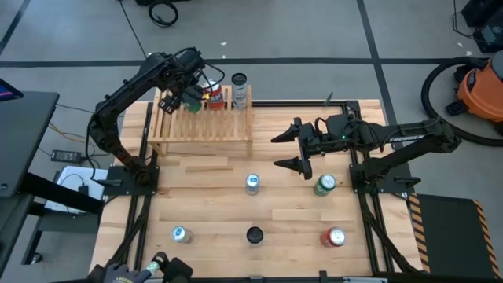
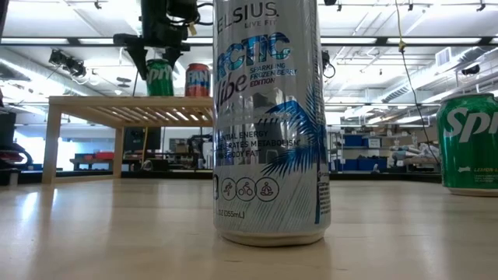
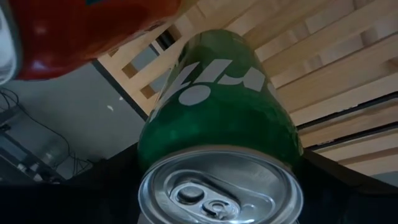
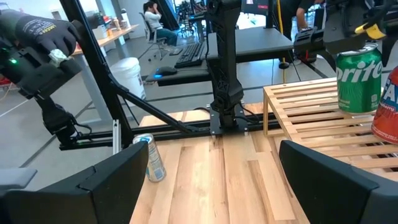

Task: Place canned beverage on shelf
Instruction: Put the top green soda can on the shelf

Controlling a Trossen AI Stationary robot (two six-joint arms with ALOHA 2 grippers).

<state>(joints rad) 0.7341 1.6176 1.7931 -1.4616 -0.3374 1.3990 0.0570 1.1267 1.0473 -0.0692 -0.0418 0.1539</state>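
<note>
On the near bench the right pincer (image 1: 289, 151) waits open. Farther back, the left pincer (image 1: 187, 96) grips a green can (image 1: 192, 101) standing on the shelf (image 1: 206, 126), just beside a red can (image 1: 214, 99); a careless release could knock either over.

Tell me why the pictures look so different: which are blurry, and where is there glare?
Low view: the silver can looms huge and sharp, with ceiling-light streaks on it. Left wrist view: the green can fills the frame, its printing soft. High view: even light, short shadows by the shelf.
</note>
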